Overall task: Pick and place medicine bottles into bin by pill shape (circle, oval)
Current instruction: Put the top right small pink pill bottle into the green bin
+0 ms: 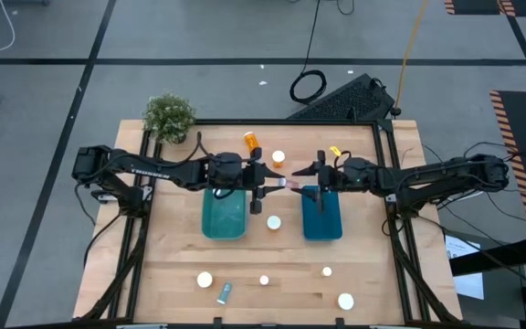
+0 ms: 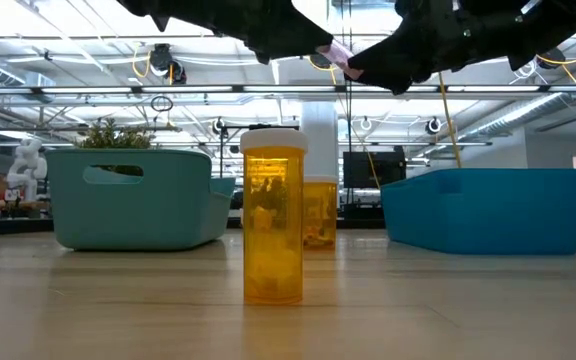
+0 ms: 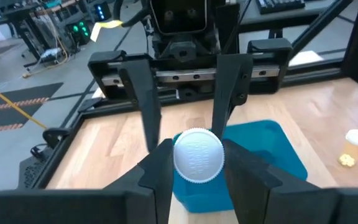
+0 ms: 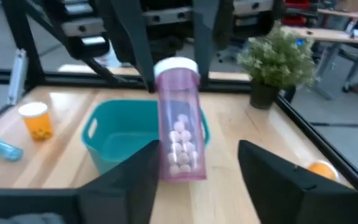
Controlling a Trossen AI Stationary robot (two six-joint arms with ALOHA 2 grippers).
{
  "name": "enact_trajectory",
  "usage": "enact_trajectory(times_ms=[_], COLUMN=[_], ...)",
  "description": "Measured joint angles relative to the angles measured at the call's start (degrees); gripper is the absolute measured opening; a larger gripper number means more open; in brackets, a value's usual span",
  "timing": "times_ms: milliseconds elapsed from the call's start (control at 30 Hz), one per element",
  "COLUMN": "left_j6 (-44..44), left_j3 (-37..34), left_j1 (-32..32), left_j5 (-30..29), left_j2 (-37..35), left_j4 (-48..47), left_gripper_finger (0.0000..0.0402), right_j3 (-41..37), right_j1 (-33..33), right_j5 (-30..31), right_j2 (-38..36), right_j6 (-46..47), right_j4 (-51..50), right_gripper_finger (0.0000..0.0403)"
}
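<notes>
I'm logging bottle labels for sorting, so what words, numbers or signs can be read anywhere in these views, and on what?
None can be read.
Pink bottle, held in the left gripper: no label shows, only pills inside.
Orange bottle on the table: no legible print.
Left arm: pale lettering, too small to read.
Teal bin and blue bin: no markings.

In the high view, the pill shapes inside the medicine bottles [image 1: 273, 222] on the worktop [image 1: 172, 265] are too small to tell. In the low view, both arms are cut off by the top edge, and the rear orange bottle [image 2: 320, 212] is partly hidden behind the front one [image 2: 272, 215].
</notes>
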Motion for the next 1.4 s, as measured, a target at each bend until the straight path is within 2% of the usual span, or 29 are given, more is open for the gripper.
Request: enact_trajectory(times_ms=[200, 367, 467, 667, 800, 933, 1133, 1400], left_j6=[-0.26, -0.93, -2.05, -5.61, -9.40, -12.50, -14.98, -15.94], left_j3=[-0.05, -0.07, -0.07, -0.09, -0.08, -0.20, -5.14, -12.35], left_j1=[0.82, 1.26, 1.22, 1.16, 1.14, 1.14, 1.18, 1.18], left_j5=[0.41, 0.30, 0.14, -1.85, -3.22, -4.92, -6.25, -7.24], left_j2=[-0.50, -3.29, -5.95, -12.13, -14.12, -14.16, -14.15, -14.12], left_j4=[-3.25, -8.88, -14.31, -31.66, -42.10, -47.72, -46.49, -38.91], left_gripper_finger=[0.0126, 0.0126, 0.0126, 0.0127, 0.0127, 0.0127, 0.0127, 0.0127], right_j3=[0.00, 0.00, 0.00, 0.00, -0.04, -0.04, 0.01, -0.02], right_j1=[-0.04, -0.04, -0.04, -0.04, -0.04, 0.00, 0.01, 0.00], right_j5=[0.43, 3.16, 3.24, 3.22, 3.20, 3.17, 3.13, 3.13], right_j2=[0.00, 0.00, 0.00, -0.34, -1.04, -1.92, -2.79, -2.93], right_j6=[-0.10, -1.07, -1.63, -1.98, -2.15, -2.10, -1.51, -0.64], right_j4=[-6.00, -9.28, -10.90, -11.37, -11.49, -10.77, -10.47, -10.29], right_gripper_finger=[0.0292, 0.0322, 0.0324, 0.0307, 0.0295, 0.0286, 0.0281, 0.0281])
